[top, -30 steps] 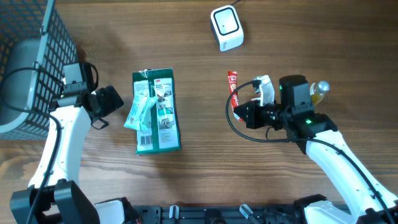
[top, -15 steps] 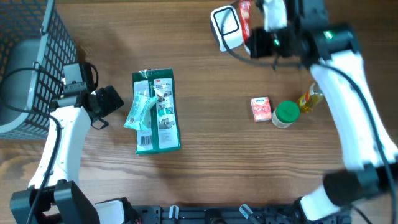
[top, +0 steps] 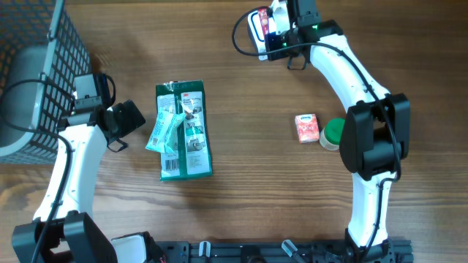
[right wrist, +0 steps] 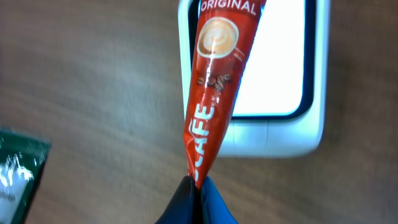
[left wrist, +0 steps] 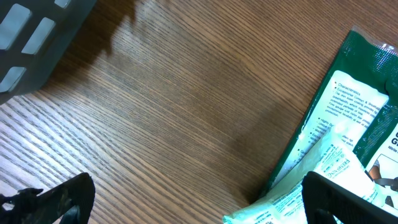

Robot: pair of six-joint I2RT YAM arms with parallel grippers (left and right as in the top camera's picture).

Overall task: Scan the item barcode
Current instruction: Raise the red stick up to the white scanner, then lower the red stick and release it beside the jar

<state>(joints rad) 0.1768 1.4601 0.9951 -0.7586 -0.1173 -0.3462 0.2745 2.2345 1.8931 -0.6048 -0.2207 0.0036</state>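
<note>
Our right end effector (right wrist: 196, 186) clenched on narrow end of red foil coffee stick sachet (right wrist: 219, 81). Sachet held over white box scanner with glossy window (right wrist: 286, 134), at 12 o'clock on brown wooden bench (top: 241, 190). Barcode not visible to us.

We judge sachet light, thin, floppy, with slick foil. Pinch at crimped end seam suits it and leaves printed panels clear. It may twist or swing.

Our left end effector (top: 123, 120) released, at 9 o'clock, beside green flat packet (top: 185, 131).
</note>
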